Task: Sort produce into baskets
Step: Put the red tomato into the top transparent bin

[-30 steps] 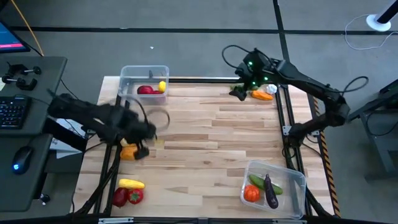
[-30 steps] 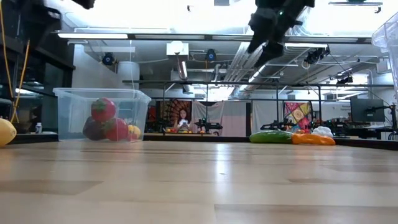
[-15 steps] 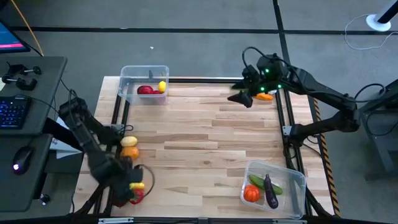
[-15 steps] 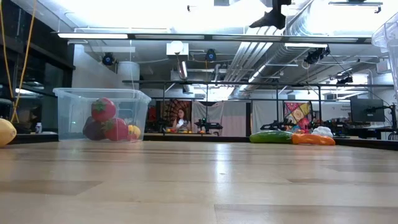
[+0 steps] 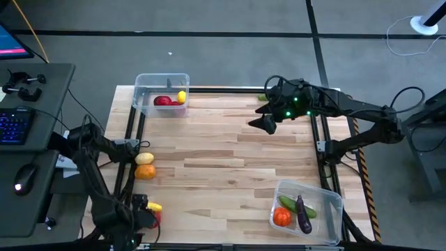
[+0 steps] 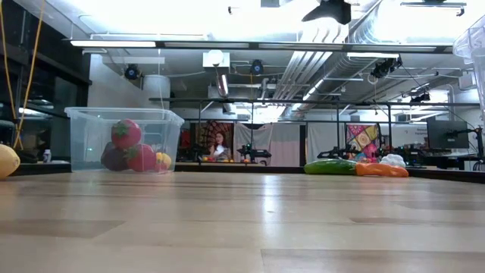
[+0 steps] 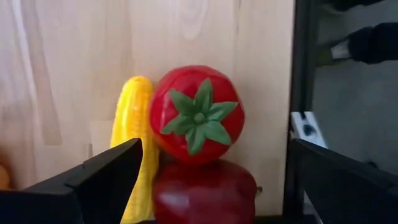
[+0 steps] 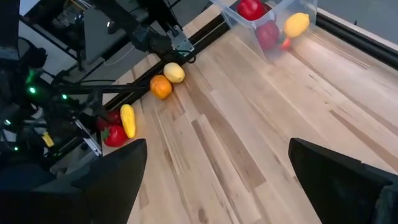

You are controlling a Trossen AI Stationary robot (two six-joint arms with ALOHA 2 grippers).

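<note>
A grey floor (image 5: 223, 42) is seen around the wooden table (image 5: 230, 167); a keyboard (image 5: 12, 125) and mouse (image 5: 26, 178) are set beside it, under bright ceiling lights (image 6: 227, 43).

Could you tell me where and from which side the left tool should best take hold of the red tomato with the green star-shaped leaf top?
Probably across the tomato's round middle, coming straight down with the left tool. The yellow piece touches one flank and a red piece another, so the fingers fit best on its free sides.

clear tub (image 6: 125, 140): red produce inside | cucumber (image 6: 330, 167), possibly carrot (image 6: 382, 171): far right on table (image 6: 242, 227)
</note>
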